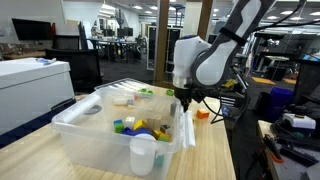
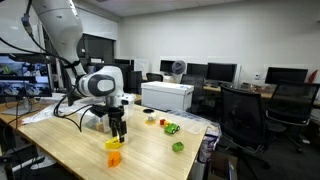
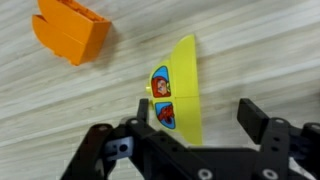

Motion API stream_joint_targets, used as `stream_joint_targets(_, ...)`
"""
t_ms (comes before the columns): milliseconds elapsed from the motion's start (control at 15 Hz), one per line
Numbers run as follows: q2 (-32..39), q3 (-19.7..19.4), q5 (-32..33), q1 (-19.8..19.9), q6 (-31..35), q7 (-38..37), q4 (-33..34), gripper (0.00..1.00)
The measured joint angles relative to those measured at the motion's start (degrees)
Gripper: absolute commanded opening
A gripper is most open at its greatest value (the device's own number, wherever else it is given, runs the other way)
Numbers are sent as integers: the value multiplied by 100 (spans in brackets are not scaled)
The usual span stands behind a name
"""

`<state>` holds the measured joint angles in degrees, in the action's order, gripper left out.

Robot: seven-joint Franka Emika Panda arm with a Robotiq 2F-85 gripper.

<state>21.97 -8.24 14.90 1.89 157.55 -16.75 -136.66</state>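
The pincer (image 3: pixel 176 125) hangs released over a yellow block (image 3: pixel 185 85), jaws on either side. An orange block (image 3: pixel 72 30) lies nearby on the surface (image 3: pixel 260 50).

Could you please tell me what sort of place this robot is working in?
Probably an office or lab: rows of monitors, an office chair and a lidded box stand behind the table.

Yellow toy block (image 3: pixel 188 70) (picture stickers on one face) on wooden tabletop (image 3: pixel 260 40)
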Motion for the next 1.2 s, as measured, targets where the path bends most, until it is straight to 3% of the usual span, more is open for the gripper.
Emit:
stream_joint_targets(67,46,10,-71,-1,105,2,0,95)
stream_joint_targets(133,80,10,-109,-2,171,4,-1,61)
stream_joint_targets(267,141,2,-177,-1,278,4,-1,62)
stream_joint_targets(533,204,-34,-251,-2,464,5,0,35)
stream_joint_targets(667,175,-81,-321,-2,515,4,10,32)
stream_joint_targets(800,174,-143,-381,0,541,5,14,22)
stream_joint_targets(1200,-516,-242,-823,28,455,4,24,22)
